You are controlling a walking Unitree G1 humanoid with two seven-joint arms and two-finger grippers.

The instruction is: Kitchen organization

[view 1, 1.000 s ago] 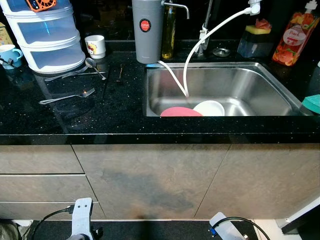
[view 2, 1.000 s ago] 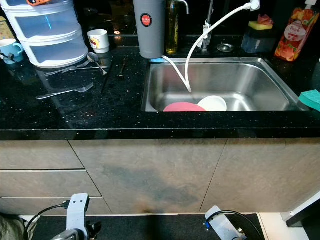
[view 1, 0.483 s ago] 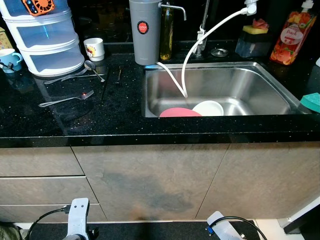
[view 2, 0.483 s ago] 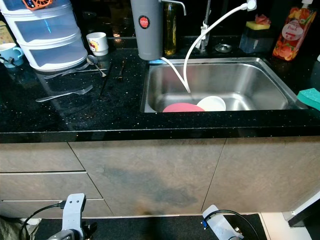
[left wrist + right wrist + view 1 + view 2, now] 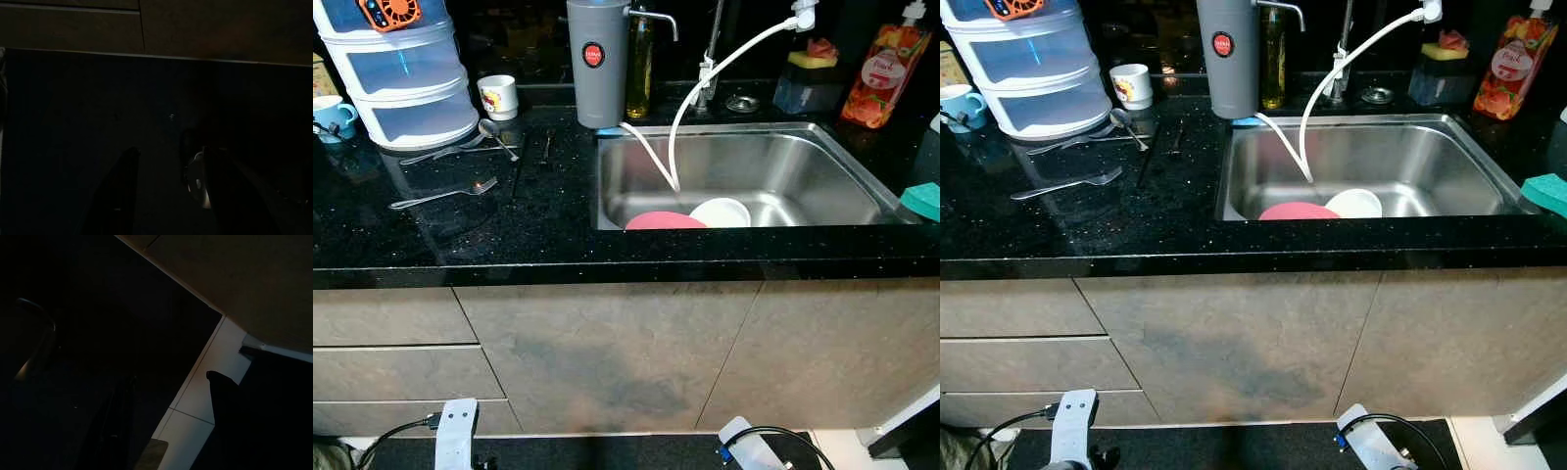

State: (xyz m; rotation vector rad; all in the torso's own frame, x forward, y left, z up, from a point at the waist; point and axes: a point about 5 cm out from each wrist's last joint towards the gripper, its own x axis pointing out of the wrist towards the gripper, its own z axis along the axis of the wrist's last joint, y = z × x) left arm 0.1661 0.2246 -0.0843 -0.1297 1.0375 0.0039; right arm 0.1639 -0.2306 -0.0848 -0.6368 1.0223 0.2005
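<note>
Shifted since half a second ago, the left arm's wrist block (image 5: 456, 447) now sits nearer the bottom edge of the head view, while the worktop scene is held almost unchanged against that earlier picture. From this it is judged that both arms hang idle and that no item has yet been reached for; the tidying is at its very start.

At the far left of the black speckled stone worktop (image 5: 509, 220) a translucent plastic drawer tower (image 5: 396, 78) is seen, with a pale blue cup (image 5: 331, 111) beside it. A small white printed mug (image 5: 498, 95) stands just right of the tower. Thin, shiny metal cutlery lies loose in front: a spoon (image 5: 496, 134), and nearer the edge a fork (image 5: 445, 193). A tall grey cylinder with a red badge (image 5: 597, 61) stands at the sink's back left corner, with an amber bottle (image 5: 641, 64) next to it. A white hose (image 5: 705, 88) curves down into the brushed steel sink (image 5: 822, 181), where a pink plate (image 5: 664, 220) and a white bowl (image 5: 722, 211) rest touching. A sponge holder (image 5: 811, 83) and a pump bottle are set at the right.

In the dark wrist views, the left gripper (image 5: 168, 188) and the right gripper (image 5: 168, 418) are each seen with fingers apart, holding nothing, above the floor.
</note>
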